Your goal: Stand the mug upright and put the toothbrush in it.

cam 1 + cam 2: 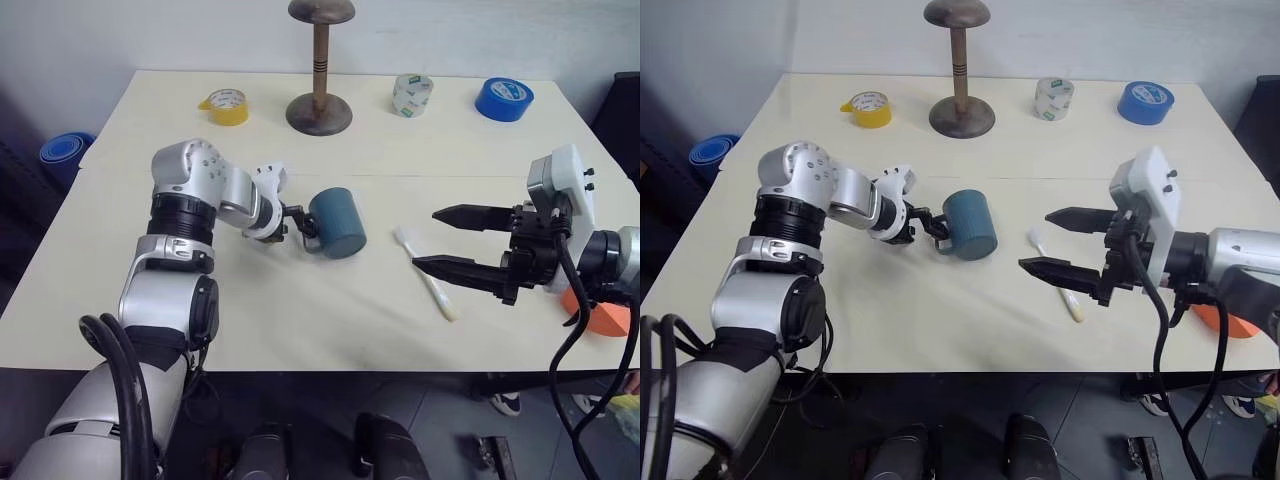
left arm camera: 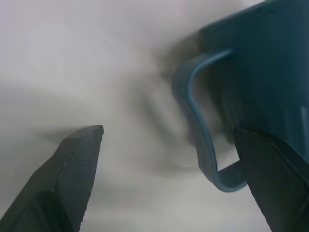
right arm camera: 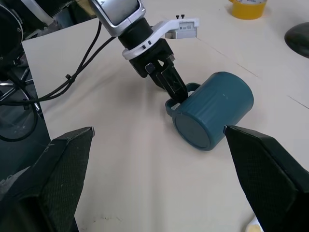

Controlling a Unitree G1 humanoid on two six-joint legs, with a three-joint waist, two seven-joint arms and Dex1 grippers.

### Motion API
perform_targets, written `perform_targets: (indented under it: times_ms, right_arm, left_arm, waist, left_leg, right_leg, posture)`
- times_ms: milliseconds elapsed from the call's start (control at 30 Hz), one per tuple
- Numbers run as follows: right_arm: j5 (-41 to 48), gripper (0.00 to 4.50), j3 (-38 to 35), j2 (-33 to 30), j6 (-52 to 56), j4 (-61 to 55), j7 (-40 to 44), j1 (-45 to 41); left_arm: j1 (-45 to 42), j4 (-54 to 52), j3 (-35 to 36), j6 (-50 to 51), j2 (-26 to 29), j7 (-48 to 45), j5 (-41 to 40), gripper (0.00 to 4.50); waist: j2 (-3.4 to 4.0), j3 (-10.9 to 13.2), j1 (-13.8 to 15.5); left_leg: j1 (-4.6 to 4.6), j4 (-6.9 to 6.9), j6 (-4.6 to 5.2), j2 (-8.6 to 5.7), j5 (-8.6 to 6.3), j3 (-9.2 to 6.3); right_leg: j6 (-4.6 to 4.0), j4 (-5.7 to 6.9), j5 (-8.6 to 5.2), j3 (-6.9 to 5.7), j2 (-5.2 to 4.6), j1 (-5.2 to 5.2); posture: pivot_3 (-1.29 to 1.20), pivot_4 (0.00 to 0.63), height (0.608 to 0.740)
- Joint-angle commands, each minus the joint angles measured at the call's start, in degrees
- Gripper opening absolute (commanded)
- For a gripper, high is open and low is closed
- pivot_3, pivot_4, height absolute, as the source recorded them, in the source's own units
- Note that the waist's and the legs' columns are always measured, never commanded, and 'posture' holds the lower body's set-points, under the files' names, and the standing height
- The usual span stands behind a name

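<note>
The dark teal-blue cylindrical mug (image 1: 336,222) lies on its side near the middle of the cream rectangular table (image 1: 300,320), its flat base turned toward the robot's near-right and its loop handle toward the left arm. The left gripper (image 1: 296,224) has its two black fingers spread wide at that handle: in the left wrist view one finger (image 2: 275,169) sits just inside the handle loop against the mug wall and the other finger (image 2: 72,174) stands out over bare tabletop, so the jaws straddle the handle strap without closing on it (whether the inner finger actually touches the mug I cannot tell). To the mug's right, apart from it, the slim white toothbrush with a pale yellow handle (image 1: 428,288) lies flat, bristle head toward the far side and handle slanting toward the near edge. The right gripper (image 1: 440,238) hangs above the table just right of the toothbrush, fingers wide apart and empty, pointing toward the mug. Open tabletop runs between the mug and the near edge, and between mug and toothbrush. Along the far edge, well apart from the work area, stand a yellow tape roll (image 1: 226,106), a brown wooden stand with a round base (image 1: 320,100), a clear tape roll (image 1: 412,95) and a blue tape roll (image 1: 503,99). An orange foam wedge (image 1: 598,316) sits at the near right edge behind the right arm.
</note>
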Motion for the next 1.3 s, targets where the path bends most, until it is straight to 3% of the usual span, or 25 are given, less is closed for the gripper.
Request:
perform_targets:
  times_ms: [33, 133, 267, 600, 833, 1000, 1067, 1300]
  right_arm:
    - [1.02, 4.5, -2.05, -1.01, -1.63, -1.57, -0.84, -0.12]
    - [1.28, 4.5, -2.16, -1.01, -1.68, -1.7, -1.36, -0.12]
    - [2.6, 4.5, -2.55, -1.21, -1.66, -1.6, -2.68, -0.6]
    - [3.12, 4.5, -4.02, -3.98, -1.87, -1.28, -3.02, 1.27]
    - [3.57, 4.5, -4.8, -4.95, -2.43, -1.16, -3.17, 2.42]
    - [2.57, 4.5, -5.09, -5.35, -2.74, -1.39, -2.92, 3.73]
    - [2.21, 4.5, -5.42, -5.66, -2.94, -1.44, -2.72, 4.49]
    - [0.77, 4.5, -5.45, -6.33, -4.0, -1.14, -2.22, 6.0]
  left_arm:
    - [-0.31, 3.21, -1.26, -2.75, -0.87, -3.31, 4.2, 3.57]
    - [-0.46, 4.97, -1.35, -4.5, -1.39, -5.35, 6.78, 2.85]
    - [-0.93, 7.3, -0.19, -5.41, -2.47, -6.74, 9.22, 1.54]
    - [-1.39, 9.11, 3.57, -5.2, -4.22, -7.91, 12.21, 1.54]
    - [-0.52, 8.56, 6.52, -3.41, -5.69, -7.54, 13.43, 0.07]
    - [-0.17, 6.56, 7.14, -3.23, -5.48, -7.87, 14.2, 0.07]
    - [0.93, 2.56, 4.47, -2.94, -4.63, -10.46, 13.9, 0.07]
    - [5.54, -11.16, 7.84, -5.31, -3.94, -14.75, 10.85, 0.07]
  waist:
    - [0.01, 0.0, -0.04]
    - [0.02, -0.01, 0.04]
    - [0.02, -0.01, 0.18]
    - [0.01, -0.01, 0.16]
    - [0.01, -0.01, 0.17]
    - [0.01, -0.01, 0.09]
    - [0.01, -0.01, 0.01]
    - [0.01, -0.01, -0.1]
  left_leg:
    - [0.02, 0.0, 0.0, 0.0, 0.0, 0.01]
    - [0.02, 0.0, 0.0, 0.0, 0.0, 0.01]
    - [0.03, 0.01, 0.01, 0.0, 0.0, 0.0]
    - [0.02, 0.0, 0.01, 0.0, 0.0, 0.0]
    - [-0.01, 0.0, 0.02, 0.0, 0.0, -0.01]
    - [0.0, -0.01, 0.02, 0.0, 0.0, -0.01]
    - [0.0, -0.01, 0.02, 0.0, 0.0, -0.01]
    - [-0.02, -0.02, 0.01, 0.03, 0.0, -0.01]
  right_leg:
    - [0.0, 0.0, 0.0, 0.0, 0.0, 0.0]
    - [0.0, 0.01, 0.0, 0.0, 0.0, 0.0]
    - [0.01, -0.01, 0.0, 0.0, -0.01, 0.05]
    - [0.02, -0.03, 0.01, 0.0, -0.02, 0.05]
    - [0.02, -0.07, 0.01, -0.01, -0.03, 0.05]
    - [0.03, -0.07, 0.02, -0.02, -0.02, 0.05]
    - [0.03, -0.08, 0.02, -0.02, -0.03, 0.05]
    - [0.03, -0.06, 0.02, -0.02, -0.02, 0.0]
  posture:
    - [0.0, 0.15, 0.74]
    - [0.0, 0.15, 0.74]
    - [0.0, 0.15, 0.74]
    - [0.0, 0.15, 0.74]
    - [0.0, 0.15, 0.74]
    - [0.0, 0.15, 0.74]
    - [0.0, 0.15, 0.74]
    - [0.0, 0.15, 0.74]
